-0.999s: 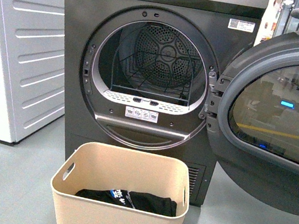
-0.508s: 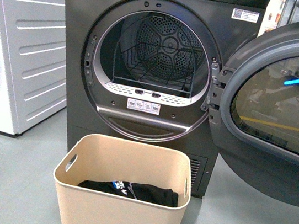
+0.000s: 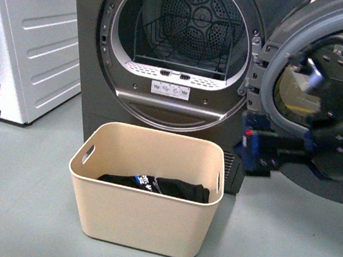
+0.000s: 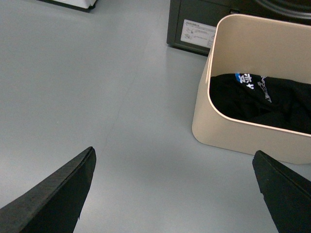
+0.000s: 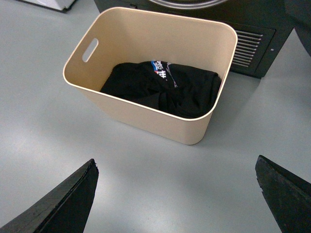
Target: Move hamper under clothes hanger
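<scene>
The beige rounded plastic hamper (image 3: 139, 220) is standing on the smooth grey floor (image 3: 14, 202), just before the open dark grey dryer (image 3: 79, 58); the clothes hanger is not showing. The left hand (image 4: 173, 150) and the right hand (image 5: 175, 159) are hovering with fingers apart, holding nothing. I am fearing that a one-sided pull would be tipping the light hamper and spilling the black garment (image 3: 154, 185). The floor is probably letting it slide; a white machine (image 3: 37, 39) is standing beside.

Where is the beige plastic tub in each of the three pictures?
Front view: beige plastic hamper low centre, on the floor before the dark grey dryer.
Left wrist view: hamper ahead of the left gripper, partly cut off.
Right wrist view: hamper ahead of the right gripper, whole.
Shared landmark: black garment inside it.
</scene>
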